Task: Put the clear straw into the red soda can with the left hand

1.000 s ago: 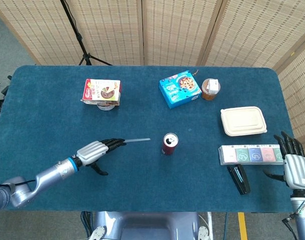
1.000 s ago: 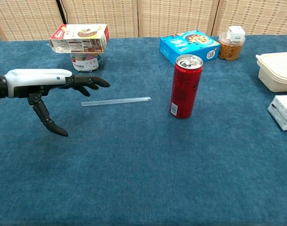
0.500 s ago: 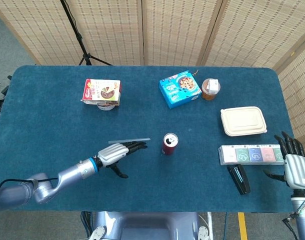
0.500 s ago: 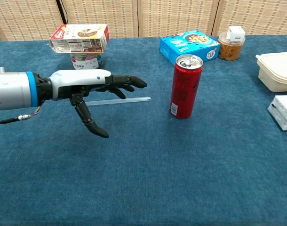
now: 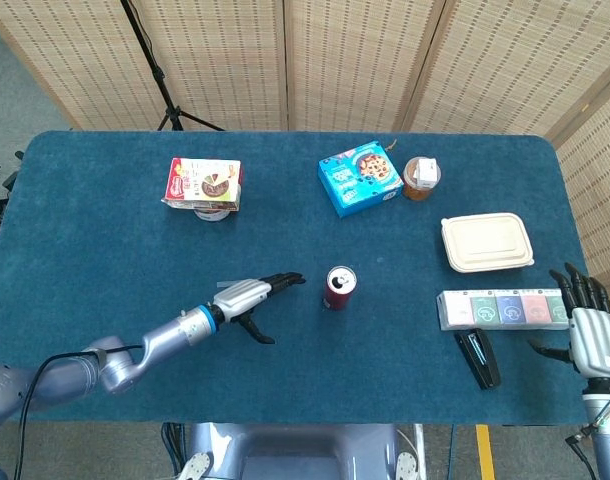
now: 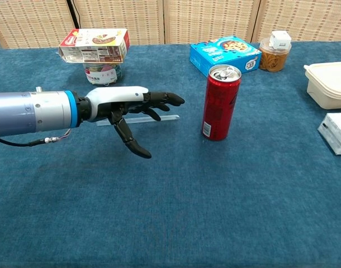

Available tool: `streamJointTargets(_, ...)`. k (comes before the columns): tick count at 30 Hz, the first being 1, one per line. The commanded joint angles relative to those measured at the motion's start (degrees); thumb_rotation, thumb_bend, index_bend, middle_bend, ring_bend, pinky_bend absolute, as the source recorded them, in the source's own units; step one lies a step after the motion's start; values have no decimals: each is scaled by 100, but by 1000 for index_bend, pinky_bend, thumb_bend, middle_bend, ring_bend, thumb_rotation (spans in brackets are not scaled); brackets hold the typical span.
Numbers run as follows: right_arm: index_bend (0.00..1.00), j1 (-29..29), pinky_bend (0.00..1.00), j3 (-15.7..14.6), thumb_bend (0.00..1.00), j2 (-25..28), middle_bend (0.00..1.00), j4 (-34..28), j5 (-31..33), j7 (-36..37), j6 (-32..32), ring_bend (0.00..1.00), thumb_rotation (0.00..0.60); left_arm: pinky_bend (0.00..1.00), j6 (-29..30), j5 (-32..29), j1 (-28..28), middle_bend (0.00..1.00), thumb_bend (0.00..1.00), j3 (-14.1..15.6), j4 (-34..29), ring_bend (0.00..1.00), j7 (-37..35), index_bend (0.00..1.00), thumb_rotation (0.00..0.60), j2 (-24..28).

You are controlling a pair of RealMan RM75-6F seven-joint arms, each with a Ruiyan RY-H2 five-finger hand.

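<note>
The left hand [image 6: 131, 106] is reaching out flat, fingers spread and holding nothing, thumb hanging toward the table [image 6: 176, 212]. Just behind those fingers the clear straw [image 6: 162, 118] is lying flat on the cloth (partly hidden by the hand). To its right the red soda can [image 6: 221, 101] is standing upright. Far right, the right hand [image 5: 588, 332] is resting with fingers apart, empty.
</note>
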Motion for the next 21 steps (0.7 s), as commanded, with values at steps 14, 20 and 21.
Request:
streamJointTargets(14,88,42,0,-11,0,-46,0,72,68,-50,-121,0,600,133,-145,-112,-227,0,0,-95,940,0,-761,0,600,-711)
streamJointTargets(20,90,53,0,-4,0,-65,0,96,118,-76,-164,0,600,133,17,-143,-211,0,0,-156,1246,0,-803,0,600,-803)
streamJointTargets(21,90,54,0,-6,0,-68,0,98,120,-84,-168,0,600,133,42,-155,-201,0,0,-164,1287,0,-812,0,600,-802)
